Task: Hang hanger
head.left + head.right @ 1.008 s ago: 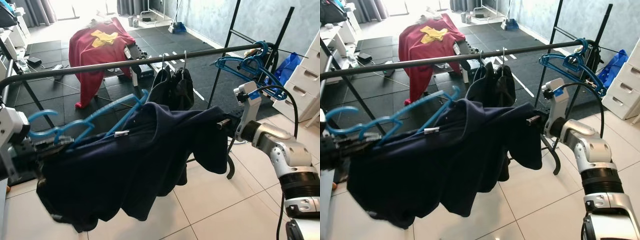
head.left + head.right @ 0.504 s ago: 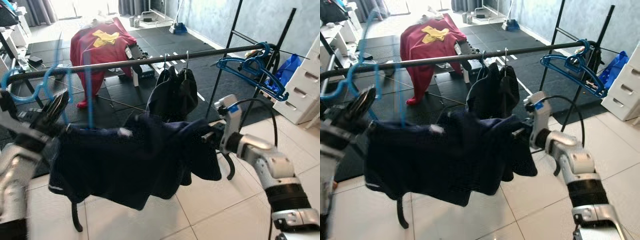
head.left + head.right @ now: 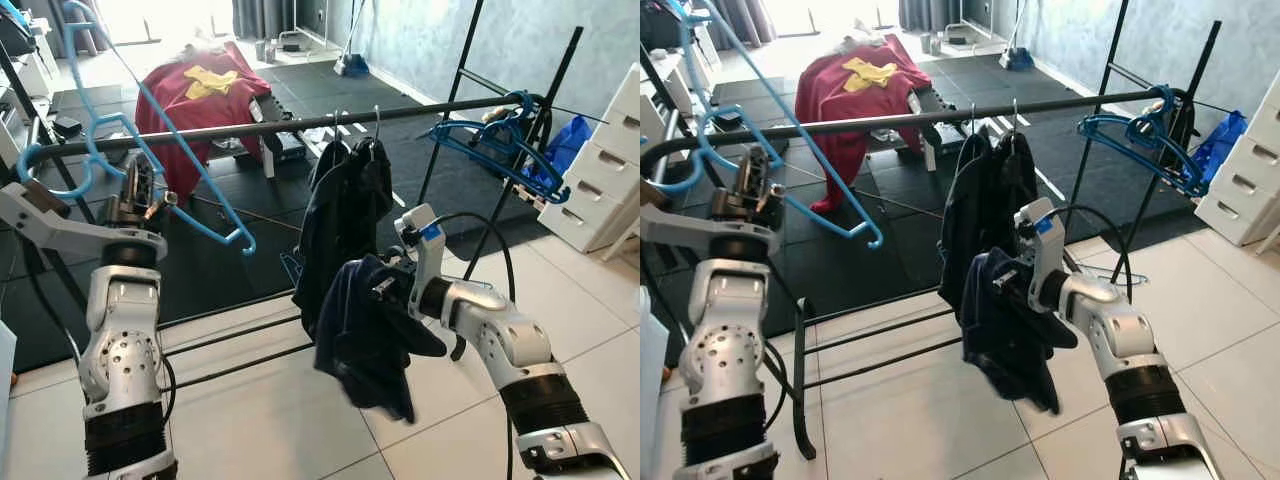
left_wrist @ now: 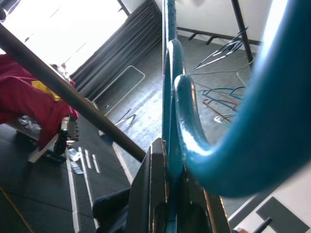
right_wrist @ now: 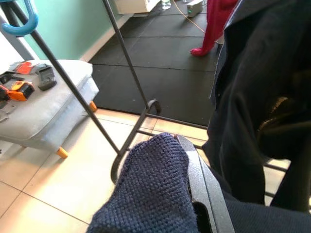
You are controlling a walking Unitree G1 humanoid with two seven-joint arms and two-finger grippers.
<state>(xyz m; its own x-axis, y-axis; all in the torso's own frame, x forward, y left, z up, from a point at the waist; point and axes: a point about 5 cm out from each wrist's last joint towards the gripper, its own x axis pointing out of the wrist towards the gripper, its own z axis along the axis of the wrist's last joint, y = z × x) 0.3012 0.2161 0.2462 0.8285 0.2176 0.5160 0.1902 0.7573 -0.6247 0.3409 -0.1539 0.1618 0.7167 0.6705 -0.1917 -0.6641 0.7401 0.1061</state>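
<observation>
Gripping a light blue hanger (image 3: 150, 150), the left end effector (image 3: 135, 205) has its black fingers (image 4: 155, 194) clamped on the hanger's plastic, as the left wrist view shows. The hanger is bare and tilted, its hook at about 9 o'clock of the end effector, level with the black rail (image 3: 280, 125) of the clothes rack, and its long arm running down toward 4 o'clock. It is not hooked on the rail. The right end effector (image 3: 1008, 285) is clamped on a dark navy garment (image 3: 365, 335), which droops below it over the tiled floor (image 3: 300, 420). Directly at 12 o'clock of this garment, dark clothes (image 3: 345, 200) hang from the rail on wire hooks. At 2 o'clock, near the rail's far end, several blue hangers (image 3: 500, 135) hang together. At 11 o'clock, beyond the rack, a red cloth (image 3: 195, 90) covers some object on the black mats.
</observation>
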